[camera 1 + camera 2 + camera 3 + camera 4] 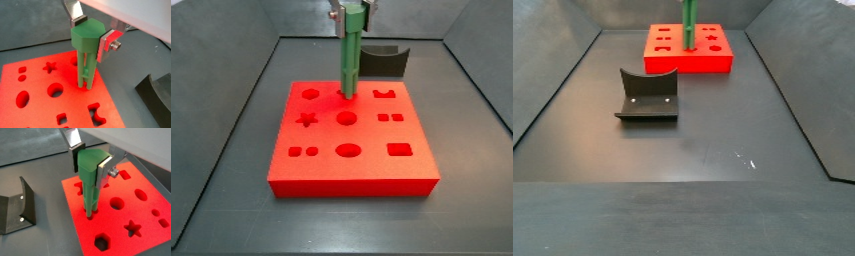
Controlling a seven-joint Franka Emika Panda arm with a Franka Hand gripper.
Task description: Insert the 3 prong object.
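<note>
My gripper (92, 32) is shut on the wide head of the 3 prong object (85, 65), a bright green peg of slim parallel rods, held upright; both also show in a wrist view, gripper (91, 162) and peg (89, 193). The rod tips meet the top face of the red block (40, 100) in its back row, between two other cut-outs (345, 95). How deep the tips sit cannot be told. In a side view the gripper (353, 18) is above the red block (352, 150). In a side view the peg (688, 22) and block (690, 50) show.
The red block has several shaped holes, such as a star (306, 120) and a circle (346, 117). The dark fixture stands on the grey floor behind the block (381, 60); it also shows in other views (647, 95) (17, 208). Grey bin walls (245, 90) surround the floor.
</note>
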